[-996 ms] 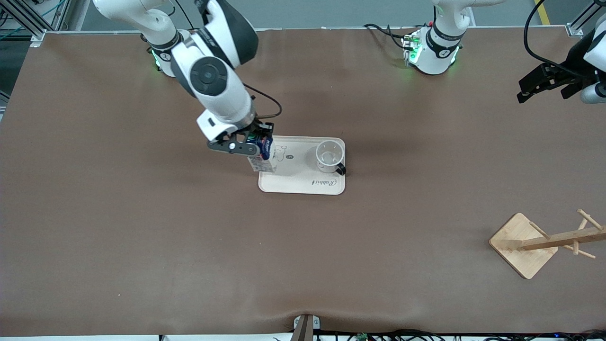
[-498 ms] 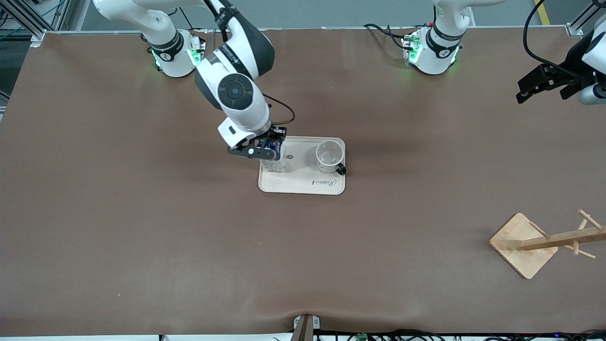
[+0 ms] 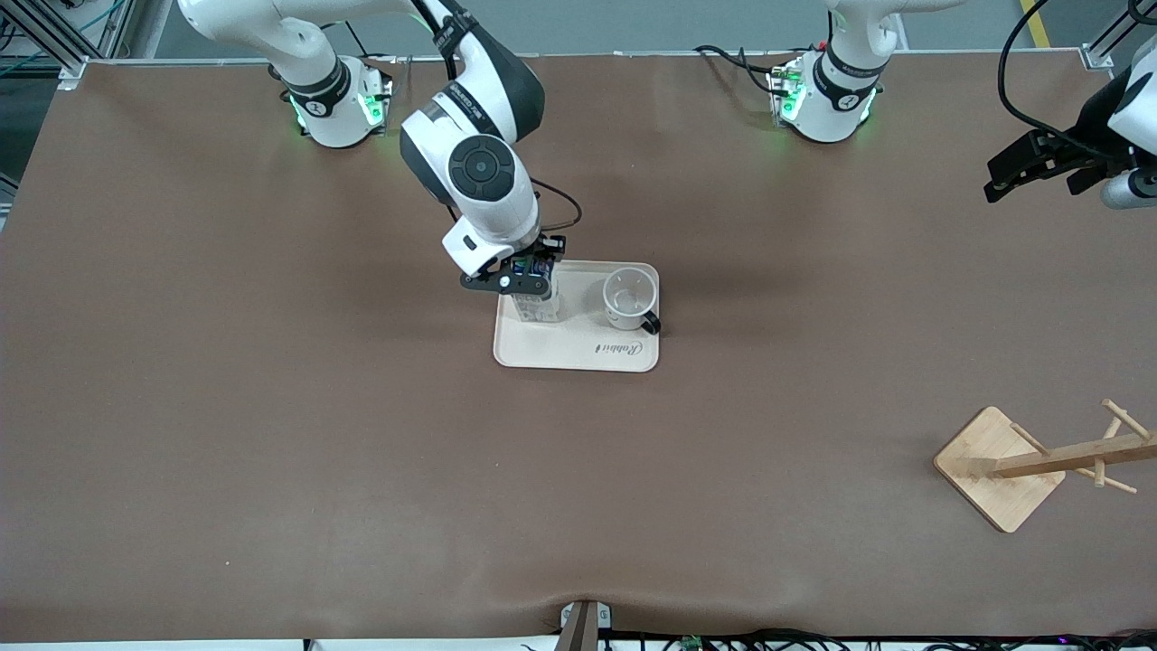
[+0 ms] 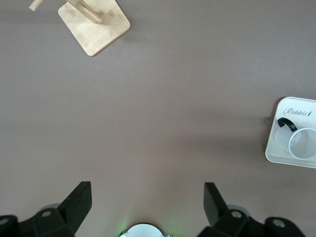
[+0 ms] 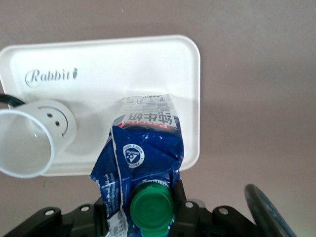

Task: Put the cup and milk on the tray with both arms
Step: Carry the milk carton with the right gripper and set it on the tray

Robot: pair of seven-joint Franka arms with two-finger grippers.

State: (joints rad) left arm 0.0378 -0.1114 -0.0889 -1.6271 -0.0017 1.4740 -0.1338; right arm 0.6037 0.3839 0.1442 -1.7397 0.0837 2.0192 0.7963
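on tray [image 3: 578, 357]: "rabbit" script [image 3: 618, 348]

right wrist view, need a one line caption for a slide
Right tool shut on the milk, holding it over the tray beside the cup already standing there.

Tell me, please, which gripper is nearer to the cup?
Right. The right gripper holds the milk over the tray, beside the cup; the left gripper waits open near the table's end.
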